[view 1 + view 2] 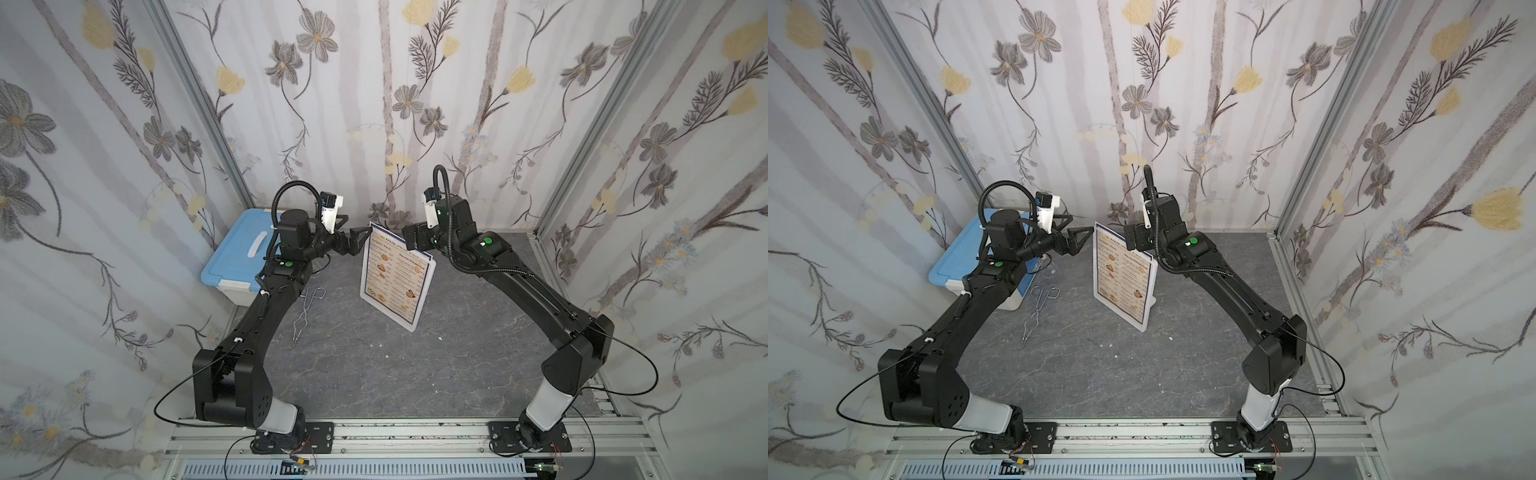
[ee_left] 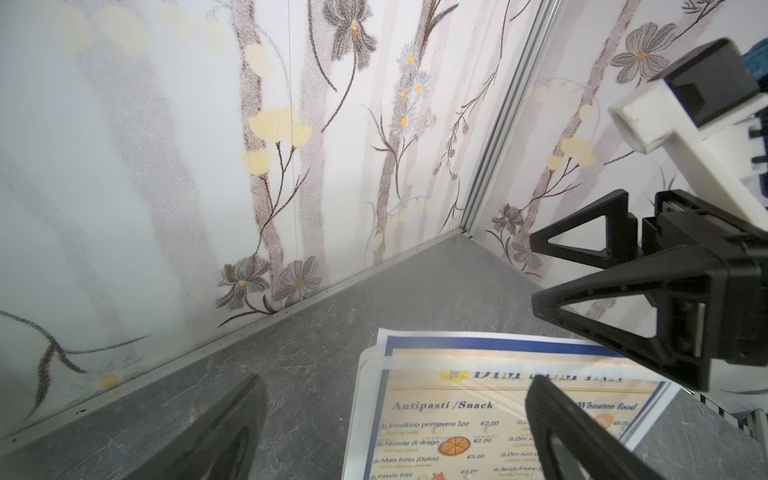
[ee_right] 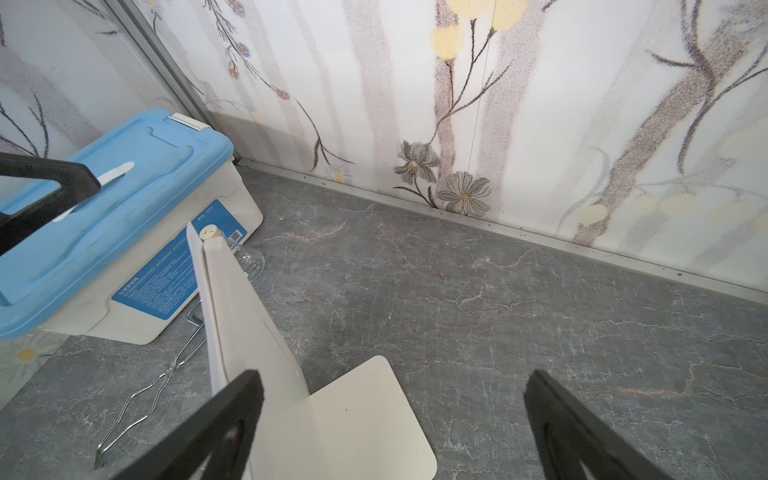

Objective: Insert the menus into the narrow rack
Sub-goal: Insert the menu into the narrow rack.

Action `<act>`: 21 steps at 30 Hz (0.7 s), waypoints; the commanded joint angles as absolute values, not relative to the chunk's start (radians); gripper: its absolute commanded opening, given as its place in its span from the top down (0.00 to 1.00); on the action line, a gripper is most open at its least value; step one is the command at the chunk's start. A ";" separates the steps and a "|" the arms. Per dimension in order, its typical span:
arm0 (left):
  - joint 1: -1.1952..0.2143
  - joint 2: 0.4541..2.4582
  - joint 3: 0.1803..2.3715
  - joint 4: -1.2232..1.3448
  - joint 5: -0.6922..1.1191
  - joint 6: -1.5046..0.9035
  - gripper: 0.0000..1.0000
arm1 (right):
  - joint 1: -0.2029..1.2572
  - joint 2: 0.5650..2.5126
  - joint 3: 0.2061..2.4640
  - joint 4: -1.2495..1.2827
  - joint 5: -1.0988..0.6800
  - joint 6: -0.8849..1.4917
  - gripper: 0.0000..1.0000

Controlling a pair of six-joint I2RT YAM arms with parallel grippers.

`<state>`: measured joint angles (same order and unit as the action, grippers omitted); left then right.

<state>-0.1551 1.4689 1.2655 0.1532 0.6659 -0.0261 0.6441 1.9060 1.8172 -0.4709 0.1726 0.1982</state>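
Floral wallpaper in grey and yellow (image 1: 332,104) walls in a grey marbled surface (image 1: 374,374). Near the middle of that surface stands the narrow rack (image 3: 365,415), a flat white translucent plastic holder with rounded corners and a flat foot behind it. It leans slightly back.

The laminated white menu with a blue border, headed "DIM SUM INN" (image 1: 392,278), sits inside the rack. In the left wrist view its top strip (image 2: 457,345) rises just above the sleeve's rim.

The left gripper (image 1: 359,225) hangs at the menu's upper left corner with its jaws spread wide, gripping nothing. The right gripper (image 2: 535,270) hangs at the upper right edge, its jaws also wide apart and empty. Whether a finger of either one touches the sheet cannot be told.

A white plastic storage box with a light blue lid (image 1: 237,257) sits in the far left corner, well apart from the rack. Thin metal wire tongs (image 1: 305,311) lie on the surface between the box and the rack.
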 commanded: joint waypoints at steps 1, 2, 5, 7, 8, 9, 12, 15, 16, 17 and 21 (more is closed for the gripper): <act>-0.153 1.461 1.263 0.188 0.666 -0.026 0.00 | 0.648 1.913 1.804 -0.459 0.195 0.211 0.00; -0.153 1.460 1.262 0.187 0.666 -0.025 0.00 | 0.649 1.913 1.799 -0.457 0.195 0.212 0.00; -0.153 1.454 1.256 0.188 0.662 -0.021 0.00 | 0.653 1.913 1.780 -0.453 0.202 0.215 0.00; -0.153 1.451 1.253 0.189 0.661 -0.021 0.00 | 0.656 1.913 1.768 -0.449 0.205 0.216 0.01; -0.153 1.451 1.252 0.189 0.662 -0.021 0.00 | 0.657 1.913 1.764 -0.448 0.208 0.216 0.00; -0.153 1.451 1.249 0.190 0.661 -0.023 0.00 | 0.659 1.914 1.762 -0.449 0.210 0.216 0.01; -0.154 1.450 1.241 0.201 0.658 -0.027 0.00 | 0.665 1.914 1.758 -0.448 0.214 0.217 0.00; -0.153 1.448 1.234 0.202 0.643 -0.029 0.00 | 0.670 1.908 1.752 -0.446 0.225 0.216 0.00; -0.153 1.446 1.230 0.207 0.622 -0.032 0.00 | 0.670 1.903 1.752 -0.443 0.236 0.217 0.00; -0.153 1.444 1.229 0.202 0.588 -0.030 0.00 | 0.669 1.894 1.753 -0.442 0.257 0.220 0.00; -0.146 1.410 1.218 0.128 0.377 0.034 0.00 | 0.654 1.823 1.751 -0.414 0.301 0.204 0.00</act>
<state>-0.1528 1.4353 1.2259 0.1490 0.5407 -0.0174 0.6621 1.8648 1.7512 -0.4553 0.2432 0.2111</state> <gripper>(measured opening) 0.997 0.996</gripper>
